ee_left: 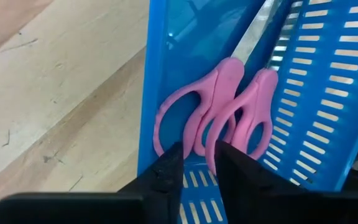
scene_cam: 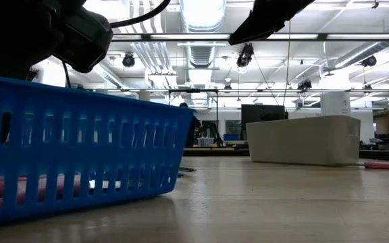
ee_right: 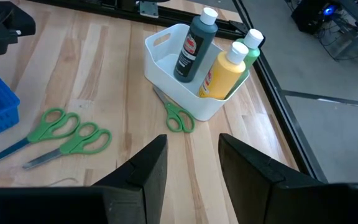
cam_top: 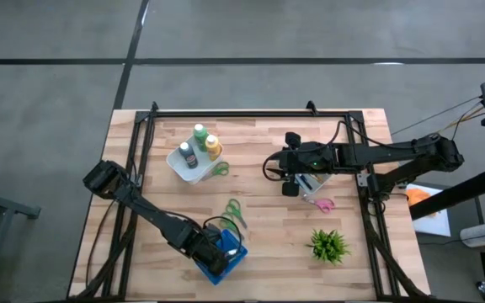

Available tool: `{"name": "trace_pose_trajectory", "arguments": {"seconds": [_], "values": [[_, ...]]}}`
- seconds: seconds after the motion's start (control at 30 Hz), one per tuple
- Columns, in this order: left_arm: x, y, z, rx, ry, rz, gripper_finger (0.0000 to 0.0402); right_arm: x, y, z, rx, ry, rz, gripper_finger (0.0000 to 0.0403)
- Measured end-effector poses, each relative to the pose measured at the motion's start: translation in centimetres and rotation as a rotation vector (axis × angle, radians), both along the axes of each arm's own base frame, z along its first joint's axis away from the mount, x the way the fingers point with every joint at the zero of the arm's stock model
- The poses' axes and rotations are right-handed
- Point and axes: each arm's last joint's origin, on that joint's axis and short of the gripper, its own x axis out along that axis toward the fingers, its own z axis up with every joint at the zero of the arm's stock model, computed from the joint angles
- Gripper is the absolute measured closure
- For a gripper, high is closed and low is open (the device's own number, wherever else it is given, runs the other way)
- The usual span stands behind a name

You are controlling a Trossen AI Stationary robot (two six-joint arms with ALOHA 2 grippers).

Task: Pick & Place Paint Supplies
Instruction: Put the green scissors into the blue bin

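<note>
Pink scissors seemingly just beyond left fingers

The table has a light wood-plank top bordered by a black metal frame. It stands on a grey concrete floor crossed by dark seam lines. In the low view, the room behind the table is a large open hall. Long fluorescent light strips run along a white ceiling fitted with exposed ducts and pipes. A dark screen stands at the far end among distant equipment.
</note>
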Motion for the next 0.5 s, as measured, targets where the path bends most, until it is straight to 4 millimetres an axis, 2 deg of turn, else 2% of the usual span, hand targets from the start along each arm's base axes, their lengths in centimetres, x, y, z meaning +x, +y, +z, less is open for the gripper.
{"name": "trace_pose_trajectory", "arguments": {"seconds": [0.27,0.5], "values": [[0.1,-0.1,0.3,0.003,0.003,0.001,0.0303,0.0,0.0,0.0,0.0,0.0,0.0,0.026],[0.6,0.8,2.3,0.02,-0.006,0.013,0.0303,0.0,0.0,0.0,0.0,0.0,0.0,0.026]]}}
